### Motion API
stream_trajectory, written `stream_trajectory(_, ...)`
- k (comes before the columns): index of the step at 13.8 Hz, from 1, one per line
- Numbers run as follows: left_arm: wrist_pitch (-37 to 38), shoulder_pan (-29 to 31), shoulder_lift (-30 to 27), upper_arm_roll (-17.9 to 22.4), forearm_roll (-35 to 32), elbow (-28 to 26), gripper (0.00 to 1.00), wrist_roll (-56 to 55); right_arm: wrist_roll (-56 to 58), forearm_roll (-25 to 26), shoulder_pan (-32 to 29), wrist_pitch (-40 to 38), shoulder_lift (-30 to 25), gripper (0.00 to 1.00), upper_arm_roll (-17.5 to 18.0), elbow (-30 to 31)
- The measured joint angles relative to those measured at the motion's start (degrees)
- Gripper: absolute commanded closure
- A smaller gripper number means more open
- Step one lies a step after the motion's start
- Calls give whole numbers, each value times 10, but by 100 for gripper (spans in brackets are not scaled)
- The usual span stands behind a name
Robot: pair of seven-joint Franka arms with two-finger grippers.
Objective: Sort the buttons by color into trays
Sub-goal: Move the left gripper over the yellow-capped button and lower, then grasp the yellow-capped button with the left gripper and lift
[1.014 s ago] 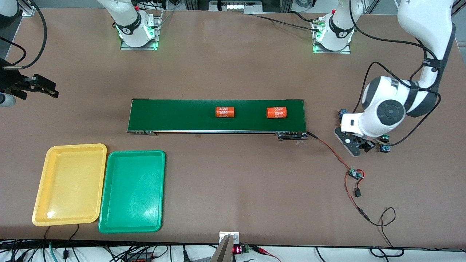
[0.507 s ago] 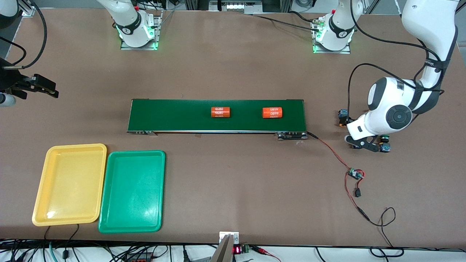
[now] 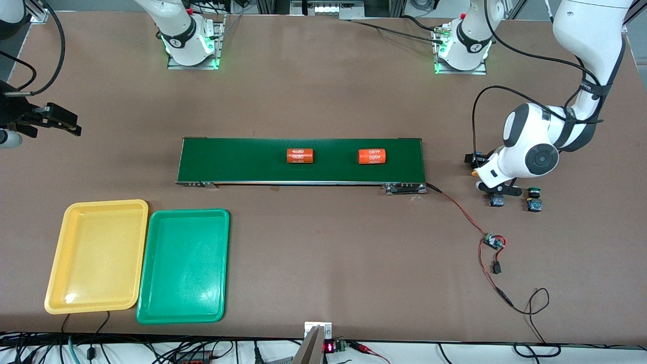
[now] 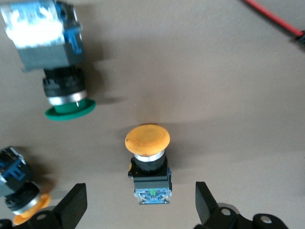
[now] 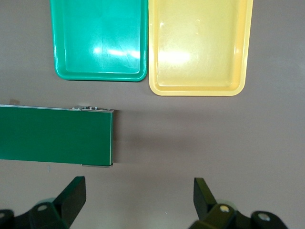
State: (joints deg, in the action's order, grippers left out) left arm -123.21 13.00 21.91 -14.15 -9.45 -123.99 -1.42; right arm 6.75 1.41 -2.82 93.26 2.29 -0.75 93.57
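Yellow tray bare, green tray bare, both pincers released

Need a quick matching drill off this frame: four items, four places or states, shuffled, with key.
Items:
1. left pincer
2. right pincer
3. yellow tray
4. orange cylinders

Places or states:
A. on the conveyor belt
B. open, above a yellow-capped button
C. beside the green tray
D. open, waiting off the right arm's end of the belt

Pairs: 1-B, 2-D, 3-C, 4-A
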Motion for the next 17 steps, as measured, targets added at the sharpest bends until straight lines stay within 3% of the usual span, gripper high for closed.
stream_trajectory(3, -4, 11, 0, 0, 48, -18, 0, 0, 0, 0, 0, -1, 0, 0, 0, 0)
stream_trajectory(9, -38, 13, 3, 0, 55, -48, 0, -1, -2, -1, -1, -7, 1, 0, -1, 0)
stream_trajectory(10, -40, 13, 4, 0, 55, -50, 6, -1, -2, -1, 0, -7, 1, 0, 0, 0)
stream_trajectory(13, -41, 13, 4, 0, 55, -52, 51, -1, -3, -1, 13, -7, 1, 0, 4, 0)
stream_trajectory(15, -41, 13, 4, 0, 55, -52, 74, -1, -3, -1, 15, -6, 2, 0, 4, 0)
stream_trajectory(17, -41, 13, 4, 0, 55, -52, 89, -1, -3, -1, 15, -6, 2, 0, 4, 0)
